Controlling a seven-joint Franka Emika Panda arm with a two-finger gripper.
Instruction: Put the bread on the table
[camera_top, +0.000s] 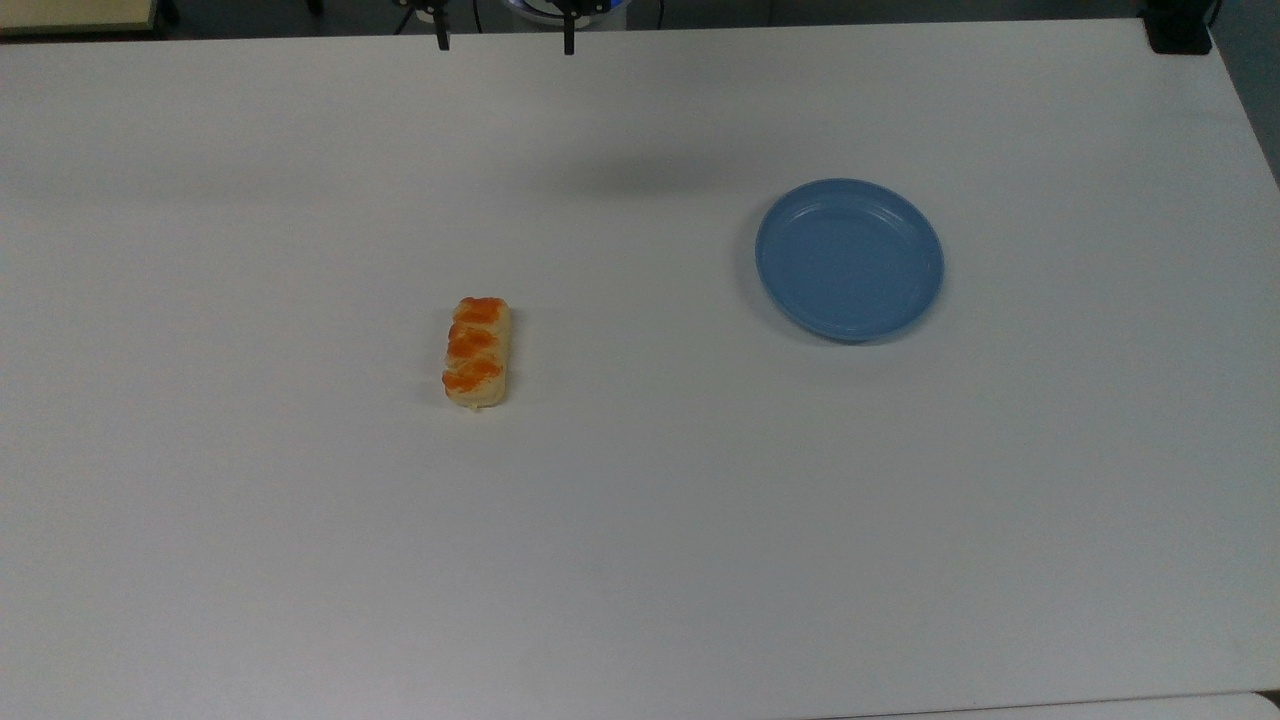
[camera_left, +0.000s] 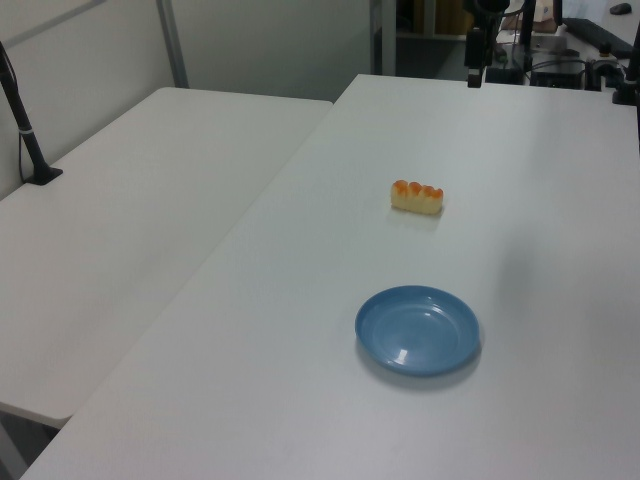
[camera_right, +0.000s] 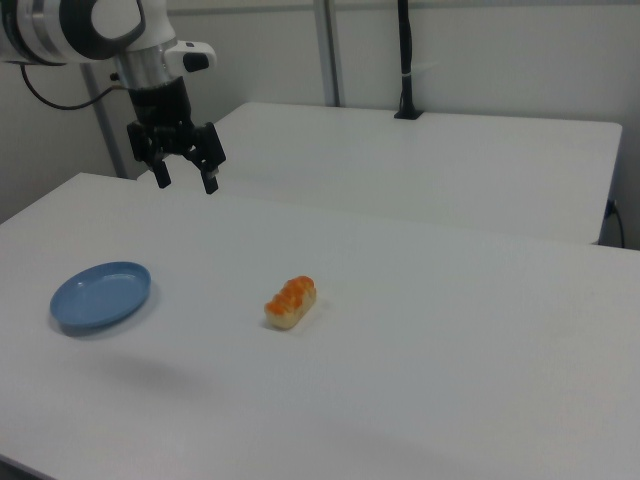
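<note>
The bread (camera_top: 477, 352) (camera_left: 417, 196) (camera_right: 291, 301), a small pale-yellow loaf with orange-glazed bumps, lies flat on the white table (camera_top: 640, 520) (camera_left: 330, 270) (camera_right: 420, 330), left of centre in the top view. My gripper (camera_right: 186, 179) hangs open and empty, high above the table's far edge; its two dark fingertips (camera_top: 442, 40) show at the top view's upper rim. It is well away from the bread, touching nothing. In the left view one finger (camera_left: 472, 74) shows at the top, by the table's far end.
An empty round blue plate (camera_top: 849, 259) (camera_left: 417, 329) (camera_right: 100, 295) sits on the table, to the right of the bread in the top view. A second white table (camera_left: 130, 220) (camera_right: 420, 160) adjoins, with a black post (camera_left: 30, 150) (camera_right: 405, 60) clamped on it.
</note>
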